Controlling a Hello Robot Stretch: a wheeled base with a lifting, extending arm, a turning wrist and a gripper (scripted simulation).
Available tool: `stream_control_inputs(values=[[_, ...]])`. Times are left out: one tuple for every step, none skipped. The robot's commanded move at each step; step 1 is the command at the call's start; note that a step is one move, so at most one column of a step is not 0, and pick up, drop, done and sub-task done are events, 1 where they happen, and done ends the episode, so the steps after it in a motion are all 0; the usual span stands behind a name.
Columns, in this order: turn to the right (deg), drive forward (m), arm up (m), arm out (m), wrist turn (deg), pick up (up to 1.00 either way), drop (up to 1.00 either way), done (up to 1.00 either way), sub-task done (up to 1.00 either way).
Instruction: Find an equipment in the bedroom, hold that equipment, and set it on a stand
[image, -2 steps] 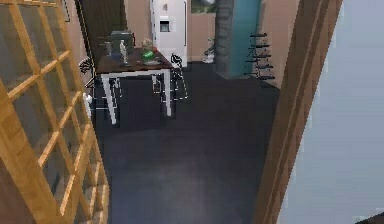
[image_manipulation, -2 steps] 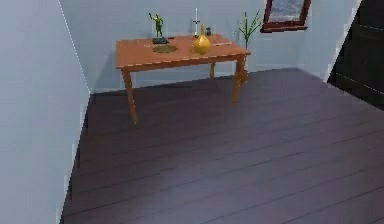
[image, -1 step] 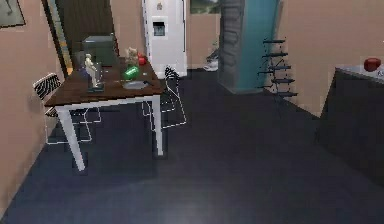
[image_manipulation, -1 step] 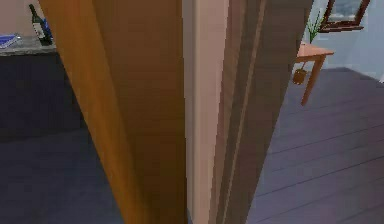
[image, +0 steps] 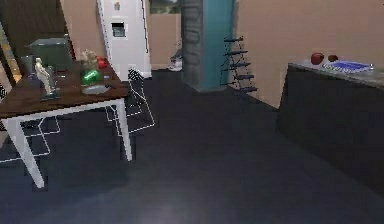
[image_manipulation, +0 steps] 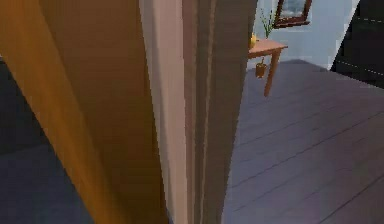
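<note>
Worktop (image: 65, 98) at the forward view's left is carrying a green thing (image: 91, 75) and a red thing (image: 102, 63); a door frame (image_manipulation: 190, 110) is standing close in the arm side view; I cannot tell the fingers' state, nor where the equipment is.

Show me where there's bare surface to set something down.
Grey-topped dark counter: bare strip along its front edge, before two red fruits and a blue flat tray. Brown wooden table: crowded with a green box, grey dish and bottle; bare only near its front edge.

Door frame (image_manipulation: 190, 100), perhaps; table (image_manipulation: 270, 47) beyond
</note>
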Motion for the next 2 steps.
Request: stream_control_inputs(values=[[0.0,1.00,0.00,0.00,0.0,0.00,0.00,0.00,0.00],[0.0,0.40,0.00,0.00,0.0,0.00,0.00,0.00,0.00]])
